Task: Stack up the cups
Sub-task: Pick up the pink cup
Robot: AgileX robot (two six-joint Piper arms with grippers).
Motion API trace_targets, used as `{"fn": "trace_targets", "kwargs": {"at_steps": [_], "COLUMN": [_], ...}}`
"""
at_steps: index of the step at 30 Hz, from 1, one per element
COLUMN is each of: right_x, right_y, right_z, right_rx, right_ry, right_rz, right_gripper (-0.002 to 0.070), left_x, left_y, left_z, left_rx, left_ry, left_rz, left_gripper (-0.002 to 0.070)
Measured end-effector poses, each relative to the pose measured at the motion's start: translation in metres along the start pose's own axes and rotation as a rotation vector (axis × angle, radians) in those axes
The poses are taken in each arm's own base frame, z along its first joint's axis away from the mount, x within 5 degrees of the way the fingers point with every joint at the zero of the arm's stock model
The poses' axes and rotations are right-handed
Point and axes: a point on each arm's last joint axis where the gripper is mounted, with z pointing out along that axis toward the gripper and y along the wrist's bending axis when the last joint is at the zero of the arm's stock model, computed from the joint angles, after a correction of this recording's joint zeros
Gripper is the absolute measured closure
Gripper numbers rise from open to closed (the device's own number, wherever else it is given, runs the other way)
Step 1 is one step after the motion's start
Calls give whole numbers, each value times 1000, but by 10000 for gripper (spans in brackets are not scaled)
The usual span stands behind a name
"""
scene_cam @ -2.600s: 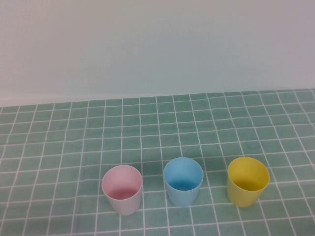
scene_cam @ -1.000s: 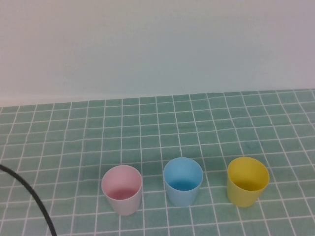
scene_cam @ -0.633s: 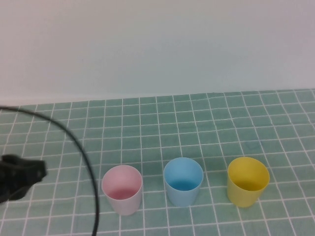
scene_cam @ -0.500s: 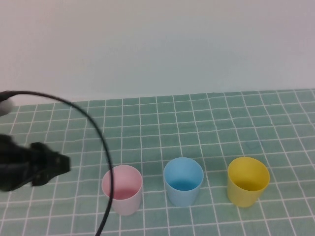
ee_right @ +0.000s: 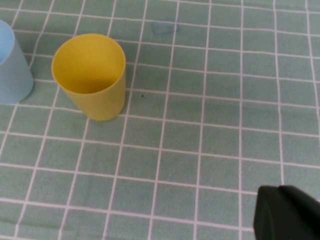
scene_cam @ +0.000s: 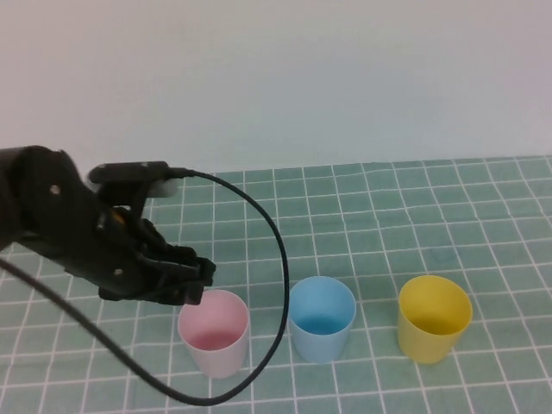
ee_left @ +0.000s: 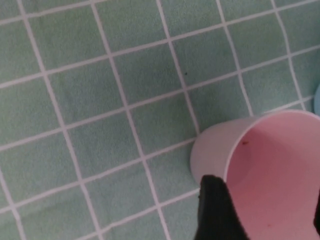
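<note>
You get soft, even, slightly cool light with no glare. The worktop (scene_cam: 414, 198) grid stays sharp just beside the left pincer (scene_cam: 185, 285). Its fingertips (ee_left: 217, 210) blur dark close to the lens. Each cup throws only a faint shadow. The right pincer (ee_right: 287, 212) looks soft too.

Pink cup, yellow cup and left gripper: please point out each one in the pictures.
pink cup (scene_cam: 214, 332): high view, on its inner wall below the rim.
yellow cup (ee_right: 90, 70): right wrist view, inside its open mouth.
left gripper (scene_cam: 191, 285): high view, at its fingers, just above the pink cup's rim.
</note>
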Motion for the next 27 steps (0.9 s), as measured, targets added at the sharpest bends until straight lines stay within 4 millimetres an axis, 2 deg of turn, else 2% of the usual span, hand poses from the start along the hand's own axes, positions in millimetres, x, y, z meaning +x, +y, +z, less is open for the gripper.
{"fn": "trace_targets", "kwargs": {"at_steps": [7, 10, 13, 16, 17, 21, 27], "right_x": [-1, -1, -2, -2, -2, -2, -2], "right_y": [0, 0, 0, 0, 0, 0, 0], "right_z": [0, 0, 0, 0, 0, 0, 0], "right_rx": [2, 3, 4, 5, 5, 5, 3], "right_ry": [-6, -10, -17, -20, -20, -21, -21], "right_rz": [0, 0, 0, 0, 0, 0, 1], "right_gripper": [678, 678, 678, 678, 678, 678, 678], "left_x": [0, 1, 1, 1, 0, -15, -59], "left_y": [5, 6, 7, 8, 8, 8, -3], "left_z": [33, 45, 55, 58, 58, 44, -17], "left_rx": [-24, -26, -28, -29, -28, -50, -34], "left_ry": [71, 96, 128, 136, 135, 120, 54], "left_rz": [10, 7, 0, -4, -4, 40, 71], "left_gripper": [279, 319, 407, 585, 660, 675, 675]}}
